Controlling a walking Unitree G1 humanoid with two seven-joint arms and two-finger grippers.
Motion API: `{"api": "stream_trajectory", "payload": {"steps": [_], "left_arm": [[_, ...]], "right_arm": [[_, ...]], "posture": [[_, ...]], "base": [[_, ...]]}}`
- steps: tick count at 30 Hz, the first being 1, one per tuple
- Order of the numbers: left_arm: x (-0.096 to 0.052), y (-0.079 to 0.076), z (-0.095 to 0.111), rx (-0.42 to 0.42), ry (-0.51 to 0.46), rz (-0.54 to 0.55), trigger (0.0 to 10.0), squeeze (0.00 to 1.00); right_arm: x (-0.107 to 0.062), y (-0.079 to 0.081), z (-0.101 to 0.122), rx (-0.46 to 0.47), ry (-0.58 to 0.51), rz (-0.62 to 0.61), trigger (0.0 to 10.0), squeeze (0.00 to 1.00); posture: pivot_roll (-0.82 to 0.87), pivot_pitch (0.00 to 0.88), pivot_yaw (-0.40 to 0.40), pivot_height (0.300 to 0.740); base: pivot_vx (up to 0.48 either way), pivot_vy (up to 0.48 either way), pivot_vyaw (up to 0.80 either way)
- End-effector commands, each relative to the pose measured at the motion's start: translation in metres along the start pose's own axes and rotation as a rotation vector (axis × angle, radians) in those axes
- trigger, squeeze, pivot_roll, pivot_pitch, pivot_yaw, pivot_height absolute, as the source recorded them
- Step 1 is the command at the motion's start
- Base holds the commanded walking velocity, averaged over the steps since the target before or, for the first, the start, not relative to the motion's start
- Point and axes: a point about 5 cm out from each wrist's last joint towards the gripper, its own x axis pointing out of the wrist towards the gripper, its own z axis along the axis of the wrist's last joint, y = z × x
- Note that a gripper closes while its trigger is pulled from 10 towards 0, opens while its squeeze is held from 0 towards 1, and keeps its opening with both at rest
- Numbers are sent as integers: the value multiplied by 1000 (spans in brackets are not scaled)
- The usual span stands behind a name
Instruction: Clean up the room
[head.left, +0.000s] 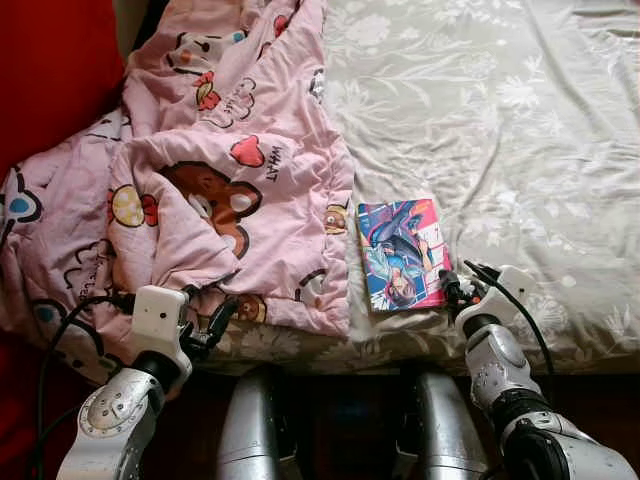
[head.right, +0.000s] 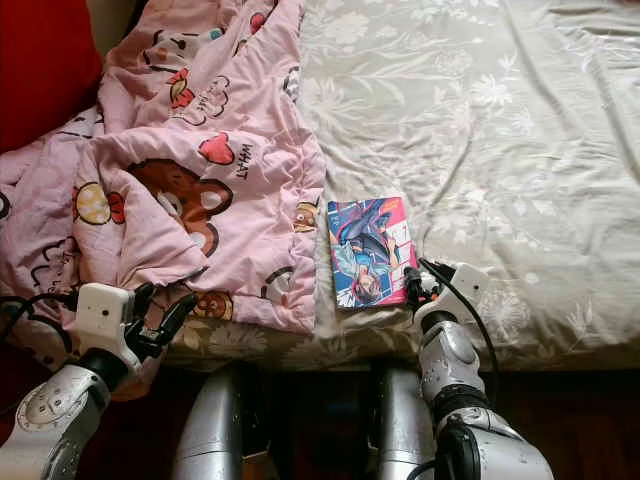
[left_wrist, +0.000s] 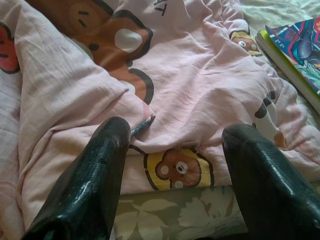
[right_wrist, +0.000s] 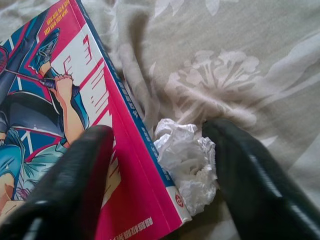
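Pickup of crumpled tissue (right_wrist: 186, 162) beside manga book (head.left: 402, 253): right end effector (right_wrist: 160, 165) straddles it, fingers apart; closing comes next.

quilt (head.left: 230, 150): pink, printed with brown bears, red hearts, yellow rounds and black lettering
sheet (head.left: 500, 110): pale grey-beige with a white flower and leaf pattern
book (head.left: 402, 253): cover in blue, pink-red and white with a drawn figure; spine blue
paper wad (right_wrist: 186, 162): white, crumpled
wall (head.left: 50, 70): red
arms (head.left: 115, 415): silver
left gripper (head.left: 205, 322): black fingers, white housing
right gripper (head.left: 462, 290): black fingers, white housing
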Motion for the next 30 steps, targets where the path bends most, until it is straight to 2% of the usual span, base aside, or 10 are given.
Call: {"api": "stream_trajectory", "payload": {"steps": [1, 30], "left_arm": [[-7, 4, -6, 10, 39, 13, 10000, 0], [-15, 5, -6, 22, 51, 29, 10000, 0]], "right_arm": [[-7, -5, -21, 6, 64, -20, 0, 0], [-12, -1, -34, -16, 93, -6, 0, 0]], "posture": [[145, 358, 73, 595], [166, 364, 77, 595]], "base": [[0, 0, 0], [0, 0, 0]]}}
